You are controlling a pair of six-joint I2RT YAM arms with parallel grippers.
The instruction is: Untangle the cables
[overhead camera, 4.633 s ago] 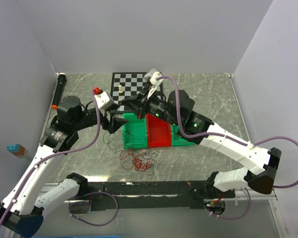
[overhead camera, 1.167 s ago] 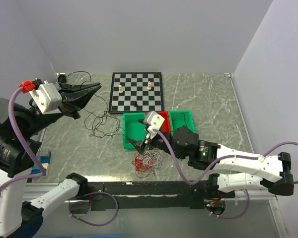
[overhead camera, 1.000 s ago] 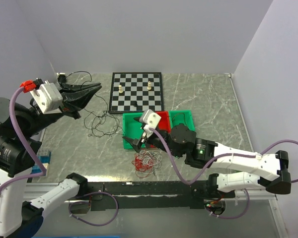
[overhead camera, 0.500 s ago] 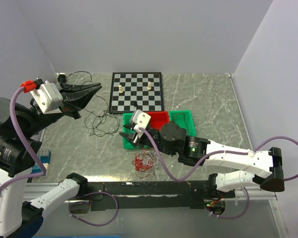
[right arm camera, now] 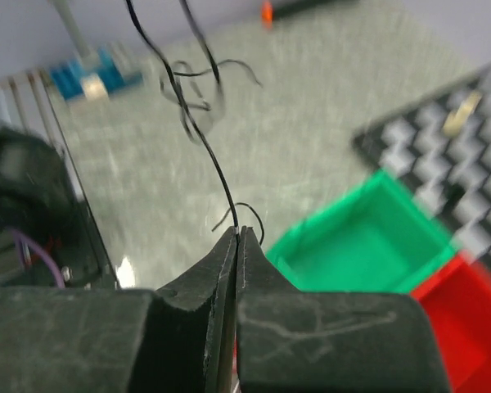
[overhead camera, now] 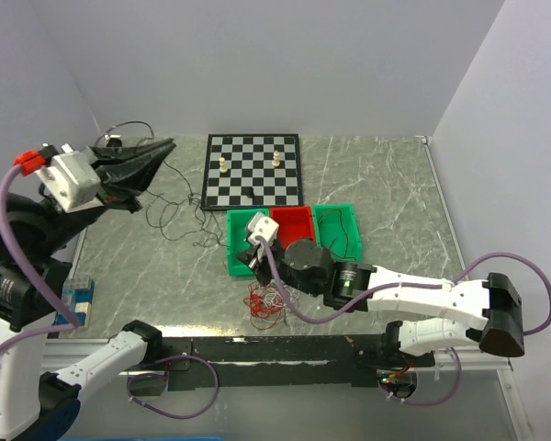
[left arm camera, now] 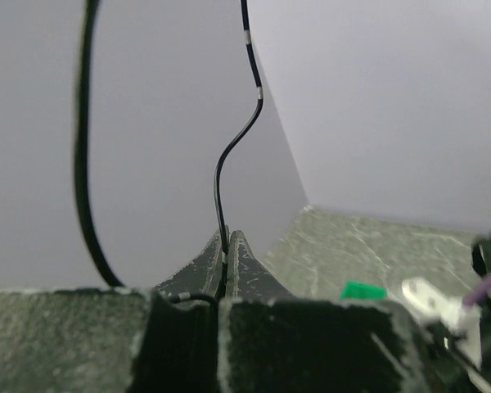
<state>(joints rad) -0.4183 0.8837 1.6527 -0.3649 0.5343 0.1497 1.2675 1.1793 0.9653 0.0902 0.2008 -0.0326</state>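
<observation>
Since a second ago the right gripper has slid left along the three bins and closed, and the left gripper has drawn back. Only the wrist views show both jaws pinching one black cable. On the bench, the red and white cables lie tangled near the front.

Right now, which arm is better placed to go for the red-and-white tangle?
Probably right: the right fingers, shut on the black cable, sit beside the tangle; the left fingers hold it raised far left.

Chessboard with pale pieces, beside green and red bins
</observation>
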